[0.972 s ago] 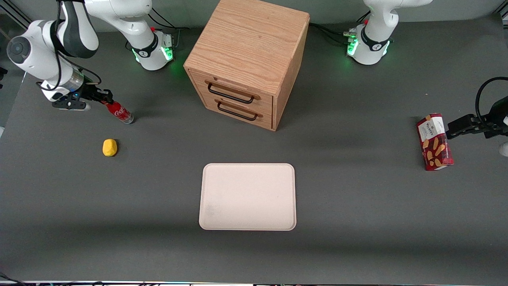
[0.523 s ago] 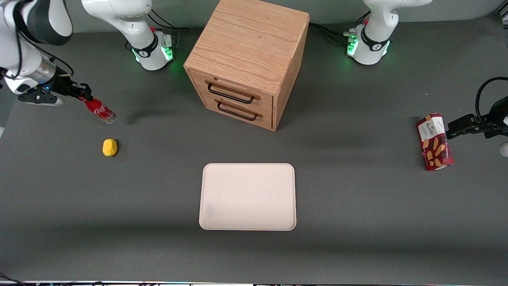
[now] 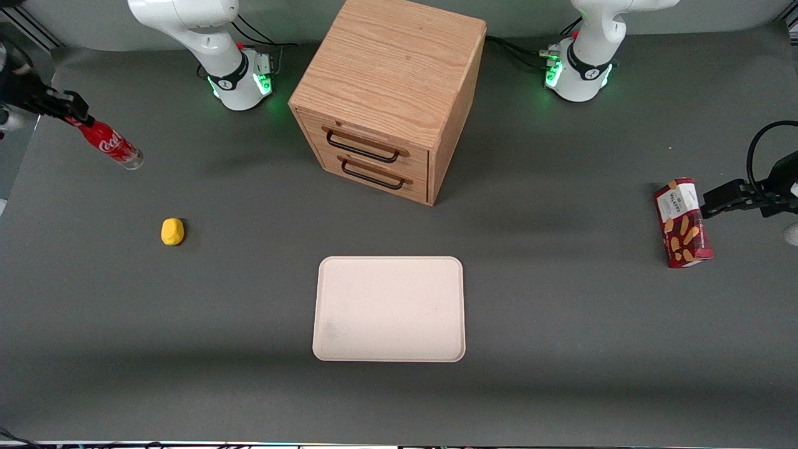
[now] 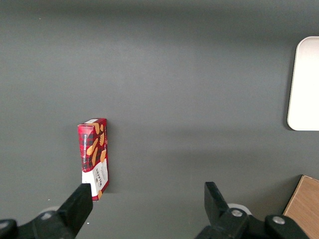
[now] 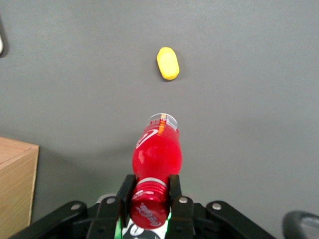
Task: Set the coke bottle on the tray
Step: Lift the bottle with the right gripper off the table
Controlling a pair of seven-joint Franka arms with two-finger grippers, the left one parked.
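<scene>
gripper (image 3: 73, 118) gripping one coke bottle (image 3: 115, 146), one tray (image 3: 389, 308)

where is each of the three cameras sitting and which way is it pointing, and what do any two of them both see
Front view: raised, facing the robots, looking down on the table; it shows both arm bases, the cabinet, tray, and the gripper holding the coke bottle in the air.
Right wrist view: on the working arm, looking down past the bottle cap between its fingers at the yellow object.
Left wrist view: on the parked arm, looking down at the snack box, own fingertips showing.
Shared: front and left wrist views both show the tray and snack box.
</scene>
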